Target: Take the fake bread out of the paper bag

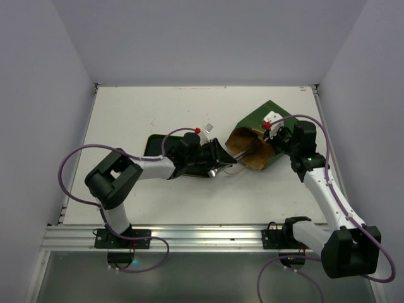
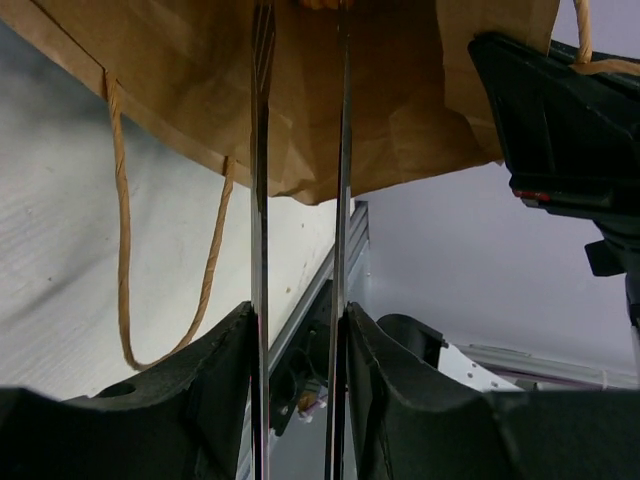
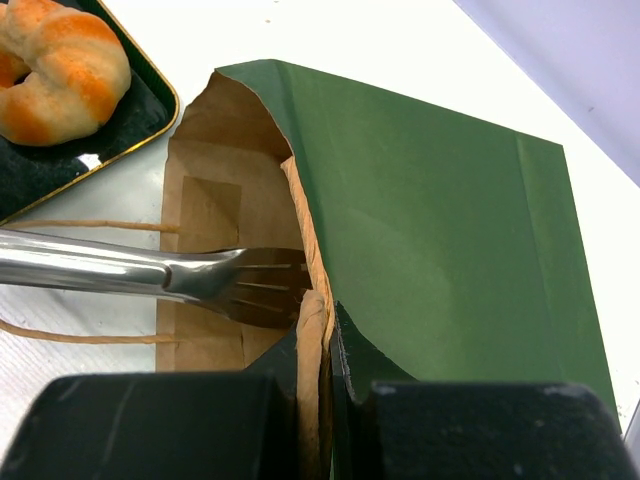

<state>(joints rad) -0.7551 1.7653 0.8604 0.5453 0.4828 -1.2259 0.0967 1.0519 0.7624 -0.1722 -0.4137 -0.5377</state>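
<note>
While the left gripper (image 2: 298, 318) is clamping the 2 thin arms of the metal tongs (image 2: 262, 150) between its partly closed fingers, the tongs are reaching straight ahead of it into the brown mouth of the paper bag (image 2: 380, 110). The bag is lying on its side on the white table (image 1: 158, 107), with its opening facing this gripper. A string handle (image 2: 120, 250) is drooping from the bag's rim just to the left of the tongs.

Ahead and to the right, the right gripper (image 3: 322, 380) is pinching the bag's rim, its 2 fingers closed tight on the paper and holding the mouth apart. Just ahead and to the left of those fingers, the forked tip of the tongs is sitting inside the opening. The bag's dark green outer side is spreading away ahead and to the right.

Farther ahead and to the left of the right gripper, 1 golden fake bread roll (image 3: 60, 70) is resting on the dark tray (image 3: 30, 170), outside the bag. Whether any bread is lying deeper in the bag cannot be told.
</note>
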